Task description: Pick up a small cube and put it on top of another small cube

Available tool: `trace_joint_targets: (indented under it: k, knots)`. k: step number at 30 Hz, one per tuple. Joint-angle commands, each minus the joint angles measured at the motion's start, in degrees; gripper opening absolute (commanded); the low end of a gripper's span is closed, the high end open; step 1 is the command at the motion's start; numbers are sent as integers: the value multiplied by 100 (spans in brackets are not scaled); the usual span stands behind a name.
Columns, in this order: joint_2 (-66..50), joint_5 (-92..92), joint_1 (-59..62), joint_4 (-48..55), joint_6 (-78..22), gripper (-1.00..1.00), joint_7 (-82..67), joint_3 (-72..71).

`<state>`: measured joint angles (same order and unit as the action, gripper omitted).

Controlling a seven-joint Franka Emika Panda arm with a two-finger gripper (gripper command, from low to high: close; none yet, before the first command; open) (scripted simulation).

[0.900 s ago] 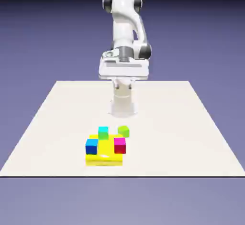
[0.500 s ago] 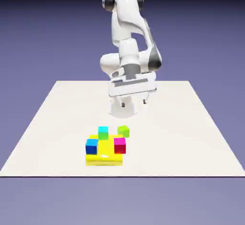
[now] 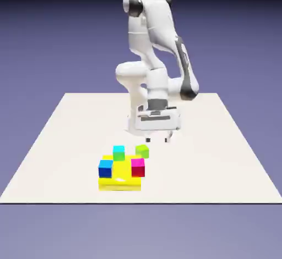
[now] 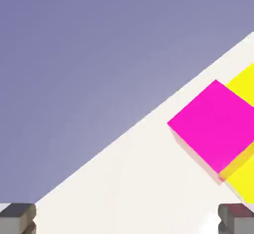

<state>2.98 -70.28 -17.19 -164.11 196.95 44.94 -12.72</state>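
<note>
The small lime-green cube (image 3: 142, 151) sits on the table just behind a yellow block (image 3: 119, 180). The magenta-pink cube (image 3: 137, 166) rests at that block's right end in the exterior view. My gripper (image 3: 157, 139) hangs a little above the table, slightly in front of the lime cube and toward the exterior view's right, jaws open and empty. In the hand view the magenta cube (image 4: 213, 123) fills the right side with yellow (image 4: 246, 85) beside it. The two grey fingertips (image 4: 18, 218) stand far apart at the bottom edge with only table between them. The lime cube is out of the hand view.
A blue cube (image 3: 105, 168) sits at the yellow block's left end, and a teal-topped green cube (image 3: 119, 153) stands behind it. The white table (image 3: 209, 159) ends at a front edge just below the block.
The arm has reached forward and down. The hand dropped from high above the table's back to just over the table, slightly in front of the lime cube. The cubes have not moved.
</note>
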Motion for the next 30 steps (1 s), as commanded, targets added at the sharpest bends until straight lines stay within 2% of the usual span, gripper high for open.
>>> trace_joint_targets:
  k: [1, 16, 30]
  knots:
    - [-105, -250, -24, -11, 81, 0, 9, -45]
    - [-1681, -3980, -882, -176, 1299, 0, 141, -720]
    - [-3002, -744, -495, -509, 1701, 0, 3062, -445]
